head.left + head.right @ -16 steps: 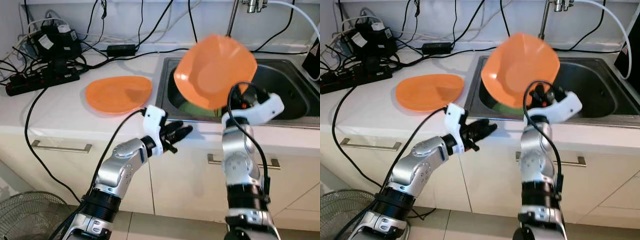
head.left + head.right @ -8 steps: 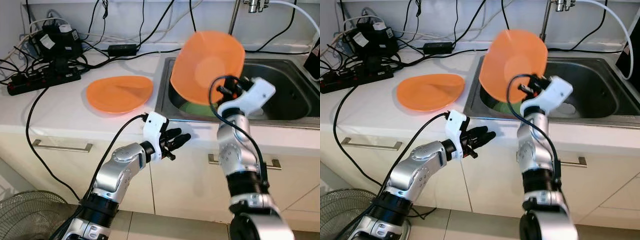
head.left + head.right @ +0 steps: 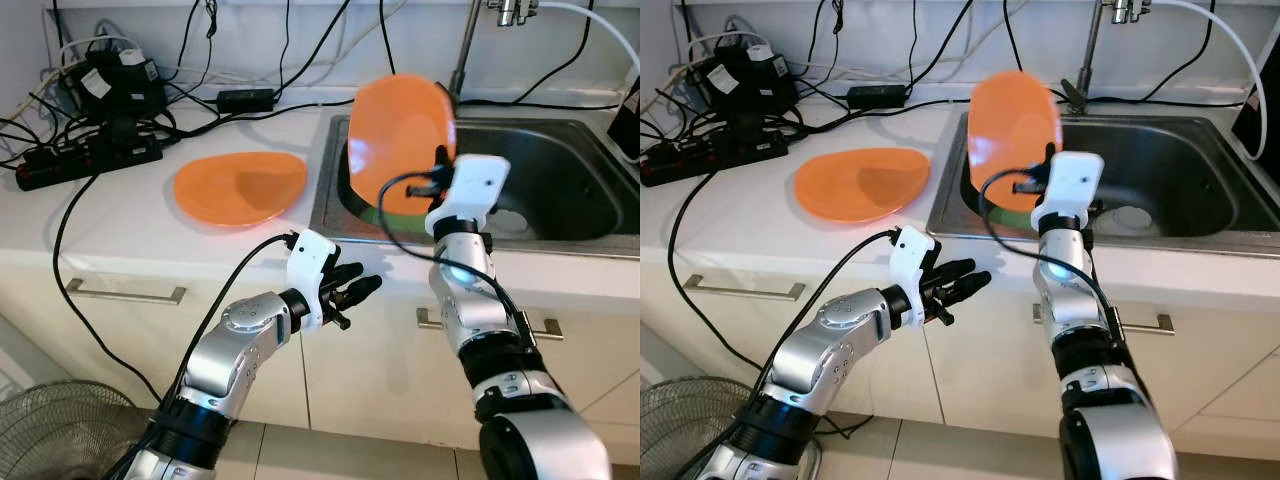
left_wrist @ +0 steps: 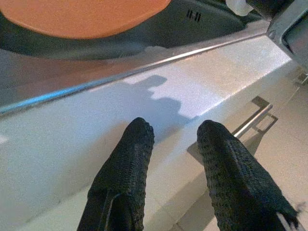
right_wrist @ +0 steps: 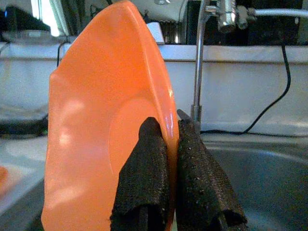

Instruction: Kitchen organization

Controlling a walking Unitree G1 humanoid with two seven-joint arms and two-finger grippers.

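An orange plate (image 3: 398,140) stands almost on edge over the left part of the steel sink (image 3: 560,170), pinched at its lower rim by my right gripper (image 5: 172,139), which is shut on it. A second orange plate (image 3: 240,187) lies flat on the white counter to the left of the sink. My left gripper (image 3: 356,292) hovers in front of the counter's front edge, below the sink's left corner, open and holding nothing; its two black fingers (image 4: 126,173) are spread apart. Something green (image 3: 375,214) sits in the sink under the held plate.
A black power strip (image 3: 85,160), adapters and several cables crowd the back left of the counter. The tap (image 3: 470,30) rises behind the sink. A small white item (image 3: 1130,217) lies in the sink. Cabinet handles (image 3: 120,294) run below the counter; a fan (image 3: 50,430) stands on the floor.
My right gripper has turned the held plate from facing me to partly side-on and moved it left over the sink. The left gripper has dropped slightly and stayed open.
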